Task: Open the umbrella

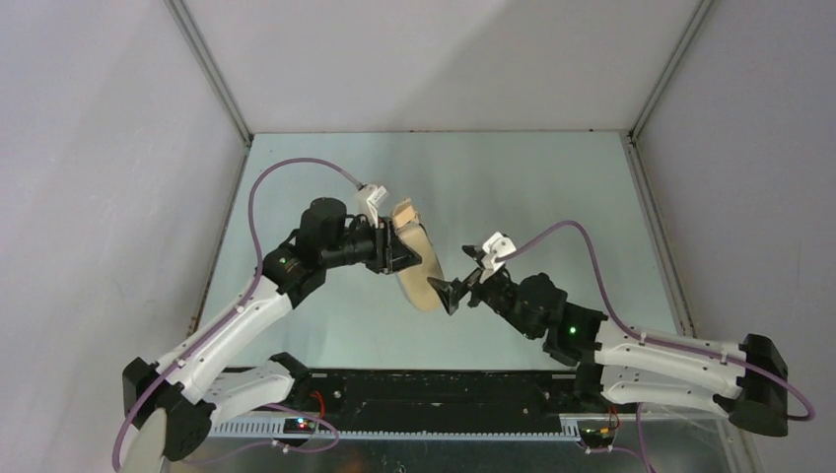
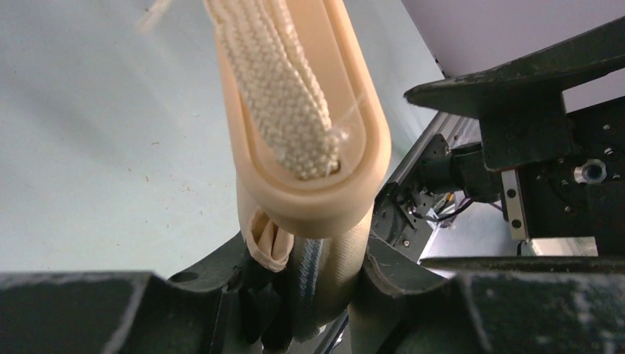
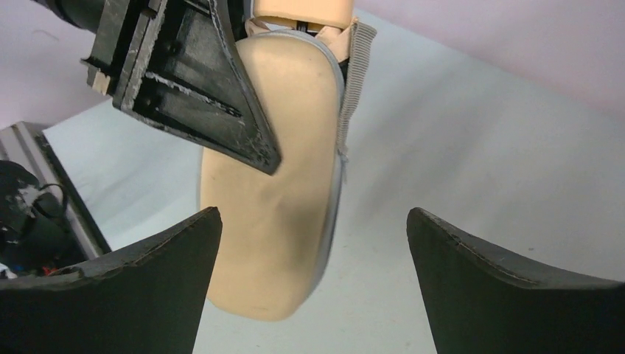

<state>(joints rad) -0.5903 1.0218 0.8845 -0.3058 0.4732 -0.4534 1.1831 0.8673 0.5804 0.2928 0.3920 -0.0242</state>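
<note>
The folded umbrella [image 1: 418, 268] is a tan-beige bundle held off the table, slanting from upper left to lower right. My left gripper [image 1: 398, 252] is shut on it just below the stubby beige handle [image 2: 317, 188], which has a woven cord [image 2: 284, 81] coming out of its end. In the left wrist view the black fingers [image 2: 402, 276] press the fabric from both sides. My right gripper [image 1: 461, 276] stands wide open at the umbrella's lower end. In the right wrist view the umbrella [image 3: 276, 177] hangs just ahead of the left finger [image 3: 158, 276], apart from both fingers.
The pale green table [image 1: 552, 197] is boxed in by grey walls on the left, back and right. A black rail [image 1: 444, 394] with the arm bases runs along the near edge. The left arm's cable [image 1: 258, 197] loops above the table.
</note>
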